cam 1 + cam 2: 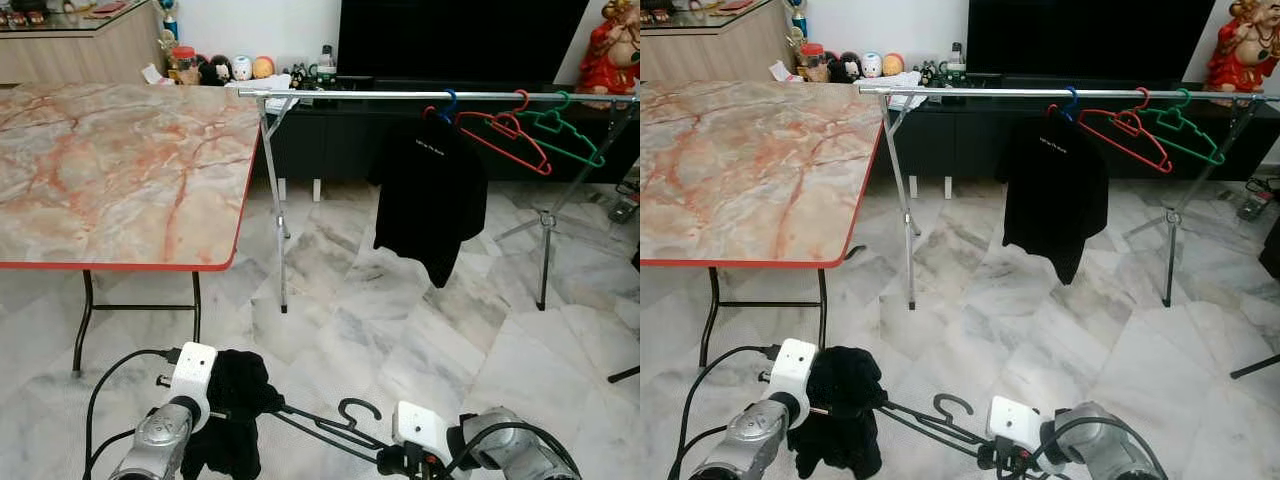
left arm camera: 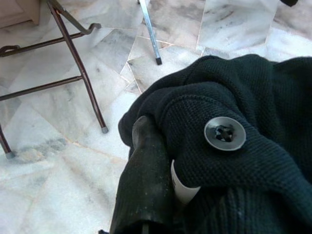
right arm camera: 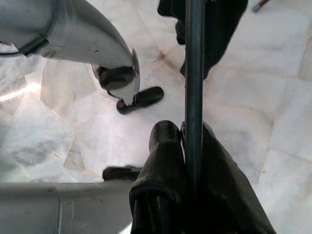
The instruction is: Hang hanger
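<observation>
A black hanger with its hook up hangs low in front of me, between my two arms. A black knit garment with a grey button bunches at the hanger's left end. My left gripper is shut on that garment, one finger pressed into the cloth. My right gripper is shut on the hanger's thin bar. Ahead stands a silver clothes rail carrying a black shirt on a blue hanger, a red hanger and a green hanger.
A marble-topped folding table with a red edge stands to the left, its legs near my left arm. Behind the rail are a dark TV console and small figurines. The marble floor lies between me and the rail.
</observation>
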### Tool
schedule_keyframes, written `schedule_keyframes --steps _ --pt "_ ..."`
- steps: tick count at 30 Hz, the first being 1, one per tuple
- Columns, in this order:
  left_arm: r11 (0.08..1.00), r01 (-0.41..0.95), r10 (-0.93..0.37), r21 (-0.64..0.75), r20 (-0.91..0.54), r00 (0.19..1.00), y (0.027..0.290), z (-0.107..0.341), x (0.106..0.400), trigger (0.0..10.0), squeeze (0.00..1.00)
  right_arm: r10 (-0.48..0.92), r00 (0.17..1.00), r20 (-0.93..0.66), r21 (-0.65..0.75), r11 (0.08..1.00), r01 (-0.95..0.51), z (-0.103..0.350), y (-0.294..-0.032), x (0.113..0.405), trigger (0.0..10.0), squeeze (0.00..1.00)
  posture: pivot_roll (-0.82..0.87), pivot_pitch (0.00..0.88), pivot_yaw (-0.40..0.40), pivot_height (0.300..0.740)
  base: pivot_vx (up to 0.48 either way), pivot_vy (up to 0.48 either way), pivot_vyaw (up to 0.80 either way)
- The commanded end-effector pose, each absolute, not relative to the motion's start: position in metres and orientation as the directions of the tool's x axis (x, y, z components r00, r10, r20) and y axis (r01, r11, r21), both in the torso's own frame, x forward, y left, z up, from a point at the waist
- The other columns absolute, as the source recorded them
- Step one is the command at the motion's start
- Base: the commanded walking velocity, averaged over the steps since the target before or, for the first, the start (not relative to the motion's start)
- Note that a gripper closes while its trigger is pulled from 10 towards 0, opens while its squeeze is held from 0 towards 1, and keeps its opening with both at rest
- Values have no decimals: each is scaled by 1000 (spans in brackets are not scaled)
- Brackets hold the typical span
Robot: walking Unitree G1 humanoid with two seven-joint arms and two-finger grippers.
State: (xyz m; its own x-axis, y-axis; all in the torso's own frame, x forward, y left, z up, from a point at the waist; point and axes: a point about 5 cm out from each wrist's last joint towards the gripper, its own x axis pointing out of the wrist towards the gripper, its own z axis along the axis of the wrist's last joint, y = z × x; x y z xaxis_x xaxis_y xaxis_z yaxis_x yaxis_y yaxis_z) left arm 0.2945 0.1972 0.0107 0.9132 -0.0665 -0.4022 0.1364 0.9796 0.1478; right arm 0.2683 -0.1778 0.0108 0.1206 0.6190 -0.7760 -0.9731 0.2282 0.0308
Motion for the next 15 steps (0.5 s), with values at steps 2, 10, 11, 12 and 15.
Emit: schedule_keyframes --steps 2,10,11,12,15 --pt "978 133 -63 162 -374 925 201 15 297 0 0 525 118 -843 16 245 -969 5 -191 267 0 0 55 53 -5 740 0 0 0" --pt "946 302 -245 118 -351 904 184 20 297 0 0 417 130 -900 -3 293 -956 -6 -198 264 0 0 58 53 -8 740 0 0 0" --pt "936 338 -285 102 -348 893 181 21 296 0 0 400 148 -905 -20 308 -951 -7 -198 265 0 0 61 60 -12 740 0 0 0" --pt "923 376 -327 83 -348 879 178 21 295 0 0 386 161 -908 -33 317 -948 -8 -198 266 0 0 61 60 -12 740 0 0 0" --pt "866 497 -448 47 -366 816 169 21 291 0 0 370 179 -912 -53 324 -944 -10 -196 266 0 0 69 66 -16 740 0 0 0"
